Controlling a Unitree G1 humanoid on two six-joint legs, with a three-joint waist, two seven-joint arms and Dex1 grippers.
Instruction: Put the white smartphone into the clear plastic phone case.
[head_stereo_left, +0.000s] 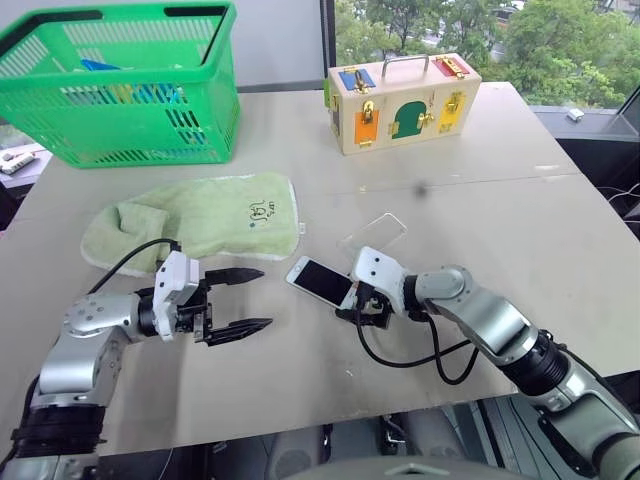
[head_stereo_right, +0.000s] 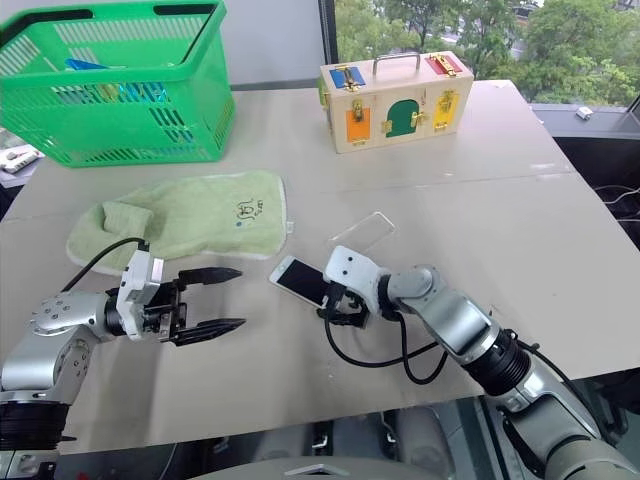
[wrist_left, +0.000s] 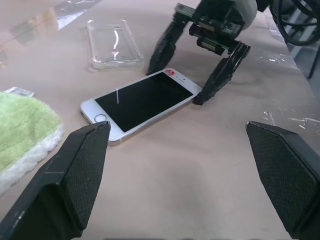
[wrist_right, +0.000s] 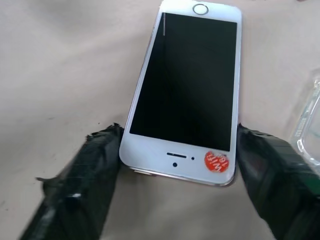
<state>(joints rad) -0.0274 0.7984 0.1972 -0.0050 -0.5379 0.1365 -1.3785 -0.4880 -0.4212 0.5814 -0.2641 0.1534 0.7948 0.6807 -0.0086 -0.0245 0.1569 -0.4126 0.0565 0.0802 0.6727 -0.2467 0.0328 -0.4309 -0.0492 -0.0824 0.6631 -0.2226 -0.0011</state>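
The white smartphone (head_stereo_left: 320, 281) lies flat and screen-up on the beige table, a red sticker at its near end. My right gripper (wrist_right: 179, 150) has its two black fingers pressed against both long edges of that end. The clear plastic phone case (head_stereo_left: 373, 236) lies empty on the table just beyond the phone, toward the far right of it, with only its glinting rim (wrist_left: 114, 44) easy to see. My left gripper (head_stereo_left: 266, 298) hovers open a short way left of the phone, pointing at it, with nothing between its fingers (wrist_left: 85, 165).
A light green towel (head_stereo_left: 200, 220) lies left of the phone. A green basket (head_stereo_left: 130, 90) stands at the back left. A wooden latch box (head_stereo_left: 400, 100) stands at the back centre. A black cable (head_stereo_left: 400, 355) loops near the table's front edge.
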